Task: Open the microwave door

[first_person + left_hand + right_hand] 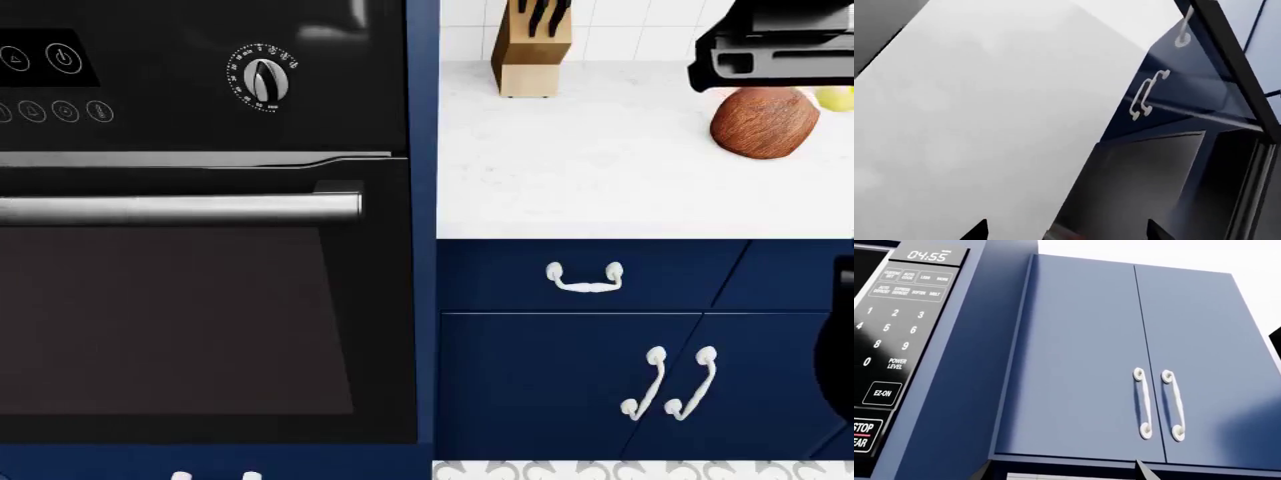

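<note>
Jaws on both arms show only dark tips; whether spread or clenched, I cannot tell.

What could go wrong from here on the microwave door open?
1. The right wrist view shows the microwave keypad and a blue cabinet, no microwave door handle; a blind reach could press buttons like STOP.
2. The oven handle dominates the head view and could be mistaken for the target.
3. The right arm hangs over the counter near the knife block and a brown round object; a swing might knock them.
</note>
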Robot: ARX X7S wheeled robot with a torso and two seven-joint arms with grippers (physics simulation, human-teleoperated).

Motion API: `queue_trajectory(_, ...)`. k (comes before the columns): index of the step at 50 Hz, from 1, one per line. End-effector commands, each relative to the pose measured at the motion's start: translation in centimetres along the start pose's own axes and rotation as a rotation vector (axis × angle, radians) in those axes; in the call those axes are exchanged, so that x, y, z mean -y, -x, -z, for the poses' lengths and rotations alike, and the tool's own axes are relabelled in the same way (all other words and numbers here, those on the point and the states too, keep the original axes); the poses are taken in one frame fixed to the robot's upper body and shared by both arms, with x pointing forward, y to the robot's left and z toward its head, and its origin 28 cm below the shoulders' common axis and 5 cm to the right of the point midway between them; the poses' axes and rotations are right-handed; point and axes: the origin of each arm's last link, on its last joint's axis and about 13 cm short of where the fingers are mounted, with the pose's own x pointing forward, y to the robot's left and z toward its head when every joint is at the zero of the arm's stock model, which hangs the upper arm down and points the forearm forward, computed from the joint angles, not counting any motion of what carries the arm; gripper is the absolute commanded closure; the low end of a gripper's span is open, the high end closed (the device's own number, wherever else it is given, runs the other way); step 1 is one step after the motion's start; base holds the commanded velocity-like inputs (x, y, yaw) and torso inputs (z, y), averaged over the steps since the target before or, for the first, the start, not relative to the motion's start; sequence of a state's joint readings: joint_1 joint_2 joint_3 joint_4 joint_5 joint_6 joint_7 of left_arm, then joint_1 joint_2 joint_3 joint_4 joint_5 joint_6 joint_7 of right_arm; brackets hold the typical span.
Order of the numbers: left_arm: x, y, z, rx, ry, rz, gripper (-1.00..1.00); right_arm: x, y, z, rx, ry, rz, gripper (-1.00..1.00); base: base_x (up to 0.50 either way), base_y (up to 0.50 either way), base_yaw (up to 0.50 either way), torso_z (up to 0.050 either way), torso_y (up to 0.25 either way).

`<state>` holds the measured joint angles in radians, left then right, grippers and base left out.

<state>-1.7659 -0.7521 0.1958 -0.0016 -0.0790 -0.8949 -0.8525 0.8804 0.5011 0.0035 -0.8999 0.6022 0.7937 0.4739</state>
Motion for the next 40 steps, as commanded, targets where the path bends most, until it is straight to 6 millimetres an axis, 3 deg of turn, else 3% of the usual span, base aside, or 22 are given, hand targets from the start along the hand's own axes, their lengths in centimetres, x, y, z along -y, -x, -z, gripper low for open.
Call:
queue_trajectory(1, -1.3, -2.2, 1.3, 0.014, -0.120, -0.016, -1.00, -0.2, -0.3, 0.0, 0.001, -0.002, -0.008, -1.00, 0.00, 0.00, 0.00, 0.000, 0.000)
queue_trajectory(23, -4.9, -6.0, 3.8, 0.020, -0.353, -0.054, -1.00, -0.6, -0.6, -0.1, 0.008, -0.007, -0.022, -1.00, 0.00, 0.00, 0.00, 0.000, 0.000)
queue_trajectory(40, -8.0, -8.9, 2.6, 0.068, -0.466, -0.100, -1.00, -0.6, -0.5, -0.1, 0.007, -0.009, -0.019, -1.00, 0.00, 0.00, 0.00, 0.000, 0.000)
